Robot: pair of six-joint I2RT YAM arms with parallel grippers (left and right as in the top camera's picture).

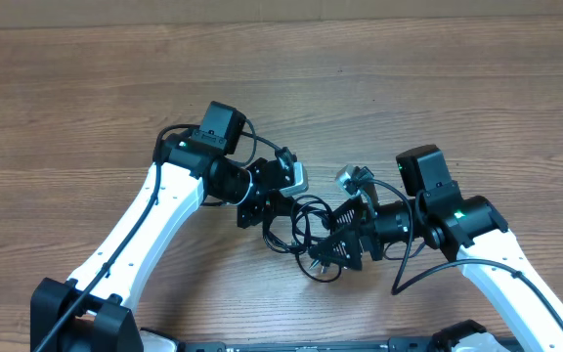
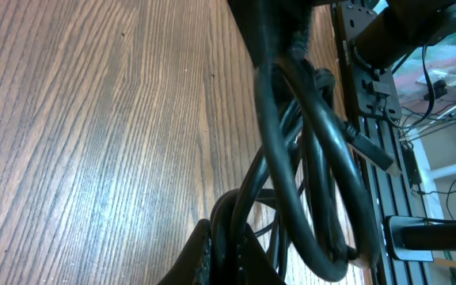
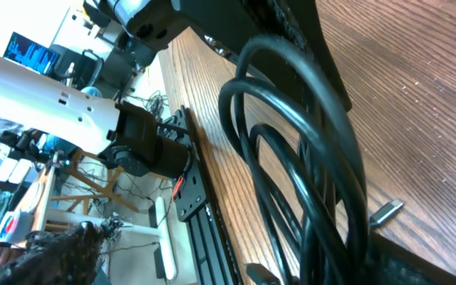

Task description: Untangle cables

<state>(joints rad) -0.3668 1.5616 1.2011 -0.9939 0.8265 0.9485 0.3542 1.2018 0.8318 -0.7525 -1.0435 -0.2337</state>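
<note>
Two white arms [image 1: 145, 225] are angled in toward the middle of the wooden table [image 1: 428, 78], with the wrists brought near each other. A tangle of thin black cables [image 1: 296, 220] is found between the two claws, at the near-centre part of the table, looped over itself several times. The left gripper [image 1: 260, 203] is closed tight and the cables are pinched in it. In the left wrist view the cables [image 2: 275, 158] are seen bunched together at the top of the frame and fanned out downward in long loops over the wood. A small flat plug [image 2: 370, 150] is seen there at the end of one strand, sticking out to the side of the loops. The right gripper [image 1: 332, 252] is held with its jaws apart at the right-hand side of the tangle. Loops are seen right at its fingers, but whether they are touched cannot be told. In the right wrist view the cables [image 3: 347, 142] are seen as several stacked loops running down the frame. A second small plug [image 3: 386, 211] is seen against the wood just beside them. A black rail [image 3: 200, 214] is seen along the table edge in that view.
</note>
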